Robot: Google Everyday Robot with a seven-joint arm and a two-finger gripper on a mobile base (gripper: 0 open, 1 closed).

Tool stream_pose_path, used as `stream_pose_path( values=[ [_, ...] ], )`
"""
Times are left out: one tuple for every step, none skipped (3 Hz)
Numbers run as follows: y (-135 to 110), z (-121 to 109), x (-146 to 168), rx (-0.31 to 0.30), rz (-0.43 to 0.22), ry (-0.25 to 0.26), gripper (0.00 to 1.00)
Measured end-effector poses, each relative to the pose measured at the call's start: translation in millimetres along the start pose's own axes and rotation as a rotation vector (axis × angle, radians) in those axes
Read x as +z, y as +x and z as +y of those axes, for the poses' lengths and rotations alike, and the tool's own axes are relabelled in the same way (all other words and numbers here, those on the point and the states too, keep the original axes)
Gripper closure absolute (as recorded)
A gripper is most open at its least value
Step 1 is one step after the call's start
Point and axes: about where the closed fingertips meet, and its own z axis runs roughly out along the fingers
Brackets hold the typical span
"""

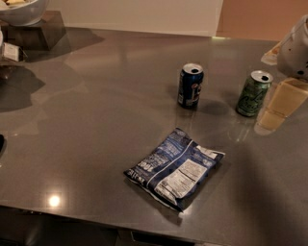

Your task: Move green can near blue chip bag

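The green can point(253, 93) stands upright on the grey table point(96, 120) at the right, with pale script and a silver top. The blue chip bag point(175, 167) lies flat near the table's front, label panel up, well in front of and to the left of the can. My gripper point(281, 105) comes in from the right edge and sits just to the right of the green can, close beside it and well above the table. It holds nothing that I can see.
A dark blue can point(190, 85) stands upright to the left of the green can. A white bowl point(21, 9) on a dark stand point(41, 31) sits at the back left corner. The table's front edge runs along the bottom.
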Motion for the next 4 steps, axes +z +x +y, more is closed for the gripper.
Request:
stream_pose_path(
  values=[
    [6.1, -30.3, 14.6, 0.070, -0.034, 0.024, 0.00],
    [13.6, -66.2, 27.3, 0.160, -0.093, 0.039, 0.00],
    [20.7, -96.0, 37.2, 0.243, -0.138, 0.040, 0.00],
    [35.0, -125.2, 53.3, 0.332, -0.159, 0.039, 0.00]
  ],
)
